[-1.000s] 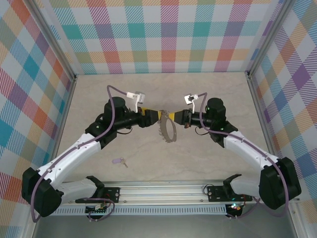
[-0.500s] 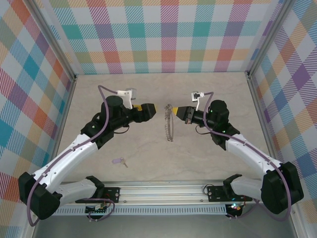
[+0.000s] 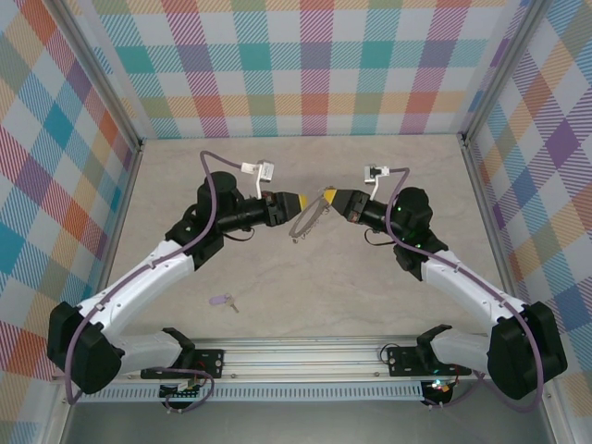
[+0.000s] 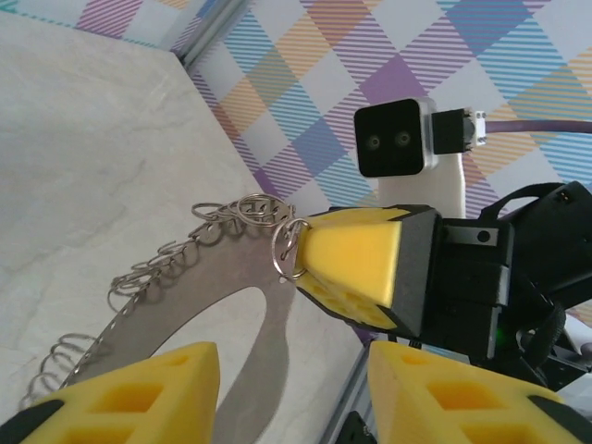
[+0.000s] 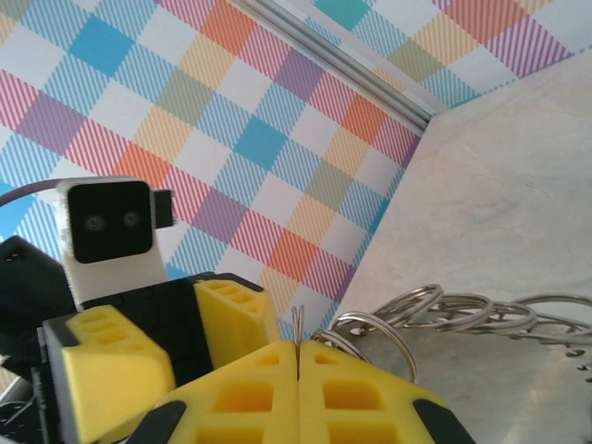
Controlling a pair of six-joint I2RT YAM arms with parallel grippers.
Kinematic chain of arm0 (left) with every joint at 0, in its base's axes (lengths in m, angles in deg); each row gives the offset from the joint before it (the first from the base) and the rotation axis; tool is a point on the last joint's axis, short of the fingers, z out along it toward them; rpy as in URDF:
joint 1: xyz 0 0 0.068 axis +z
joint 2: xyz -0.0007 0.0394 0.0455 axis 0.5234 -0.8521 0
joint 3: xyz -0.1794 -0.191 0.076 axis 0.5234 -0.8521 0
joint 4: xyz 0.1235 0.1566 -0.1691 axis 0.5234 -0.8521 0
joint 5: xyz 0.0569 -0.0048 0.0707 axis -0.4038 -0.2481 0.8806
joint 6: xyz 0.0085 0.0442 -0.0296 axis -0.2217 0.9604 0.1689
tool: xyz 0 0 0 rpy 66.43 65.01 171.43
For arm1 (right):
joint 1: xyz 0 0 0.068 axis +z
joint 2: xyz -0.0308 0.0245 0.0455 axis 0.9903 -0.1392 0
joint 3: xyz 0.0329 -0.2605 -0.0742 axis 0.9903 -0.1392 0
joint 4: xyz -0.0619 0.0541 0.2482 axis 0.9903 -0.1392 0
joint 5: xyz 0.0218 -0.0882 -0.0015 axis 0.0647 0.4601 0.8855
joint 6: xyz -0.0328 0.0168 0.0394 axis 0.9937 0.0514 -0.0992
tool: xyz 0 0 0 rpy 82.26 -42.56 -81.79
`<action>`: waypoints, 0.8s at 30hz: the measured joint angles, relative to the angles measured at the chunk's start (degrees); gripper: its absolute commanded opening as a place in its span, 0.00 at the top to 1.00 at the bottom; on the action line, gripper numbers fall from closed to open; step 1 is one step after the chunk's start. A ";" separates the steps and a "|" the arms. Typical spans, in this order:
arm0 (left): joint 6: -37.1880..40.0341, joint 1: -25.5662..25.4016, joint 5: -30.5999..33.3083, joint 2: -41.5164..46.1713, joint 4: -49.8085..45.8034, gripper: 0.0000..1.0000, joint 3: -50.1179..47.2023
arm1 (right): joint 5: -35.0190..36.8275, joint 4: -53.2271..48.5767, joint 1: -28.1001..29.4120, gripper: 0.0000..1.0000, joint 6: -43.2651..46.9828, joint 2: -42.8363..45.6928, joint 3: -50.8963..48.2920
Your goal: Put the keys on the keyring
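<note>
One keyring (image 4: 157, 296), pinched by right end effector (image 5: 298, 361)

- One key (image 3: 220, 301) is counted.
- One keyring (image 4: 185, 273) is counted. The small loops (image 4: 242, 211) along its edge are many, and an exact count cannot be made.
- Two arms are counted: the left arm (image 3: 139, 282) and the right arm (image 3: 462, 282).
- Two grippers are counted: the left gripper (image 3: 298, 202) and the right gripper (image 3: 328, 197). Two yellow fingers (image 4: 139, 402) are seen on each, four in all.
- Two wrist cameras are counted: the left camera (image 3: 259, 170) and the right camera (image 3: 375, 172).
- One table (image 3: 370, 305) is counted.
- Three checked walls (image 3: 305, 65) are counted.
- One rail (image 3: 305, 356) is counted.
</note>
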 measured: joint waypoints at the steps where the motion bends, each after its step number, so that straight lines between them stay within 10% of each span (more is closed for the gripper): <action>1: -0.26 0.00 -0.17 -0.55 0.61 0.56 0.00 | -0.22 0.74 0.07 1.00 -0.20 0.00 0.00; 15: -2.56 0.02 -3.54 -3.17 5.18 0.60 0.81 | -2.84 3.04 4.02 1.00 -0.76 -0.66 1.16; 24: -3.41 0.02 -4.76 -2.99 6.21 0.83 0.90 | -2.32 2.93 4.81 1.00 -0.76 -1.16 1.31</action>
